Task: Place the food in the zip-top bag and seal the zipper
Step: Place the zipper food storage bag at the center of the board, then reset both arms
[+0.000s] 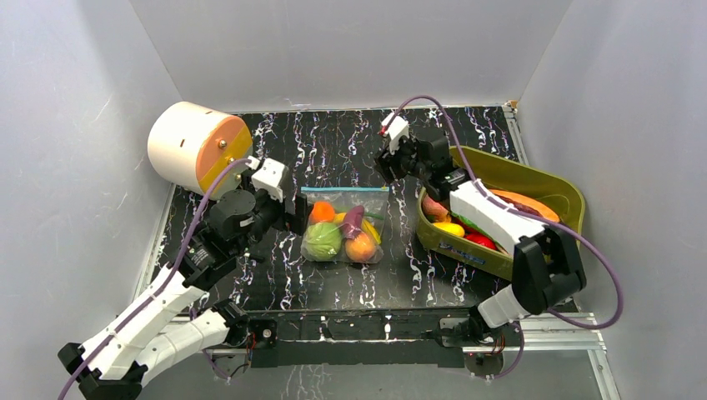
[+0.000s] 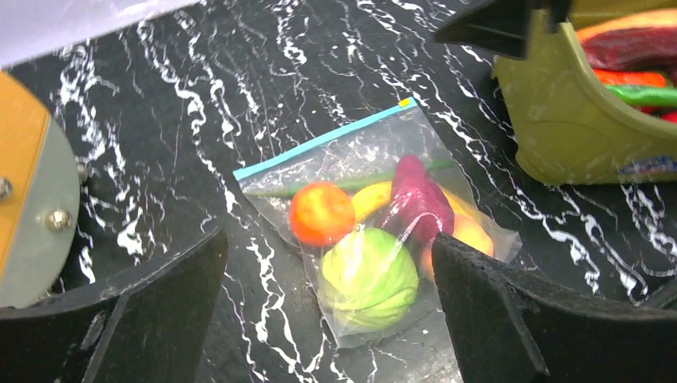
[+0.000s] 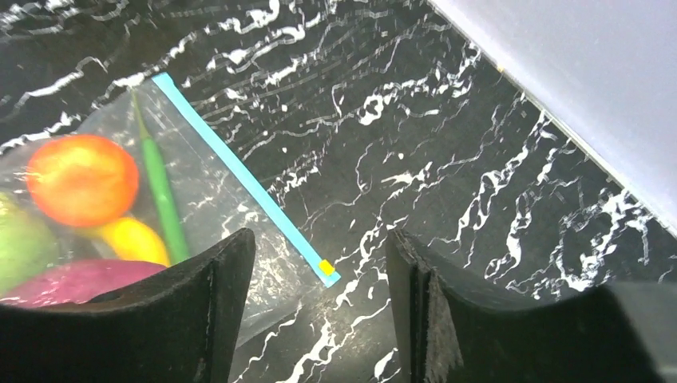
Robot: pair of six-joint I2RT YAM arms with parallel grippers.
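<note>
The clear zip-top bag [image 1: 344, 225] lies flat mid-table with its teal zipper [image 1: 344, 190] on the far edge. Inside it are a green cabbage [image 1: 322, 240], an orange [image 1: 322, 212], a purple sweet potato [image 1: 353, 221], a peach [image 1: 360, 247] and a banana. My left gripper [image 1: 293, 212] is open and empty just left of the bag; in the left wrist view the bag [image 2: 375, 231] sits between its fingers. My right gripper [image 1: 390, 171] is open and empty above the zipper's right end [image 3: 323, 267]. More food [image 1: 454, 227] lies in the olive bin.
An olive-green bin [image 1: 557, 188] stands at the right, holding red peppers and other toys. A white-and-orange cylinder [image 1: 198, 148] lies at the back left. White walls close in the table on three sides.
</note>
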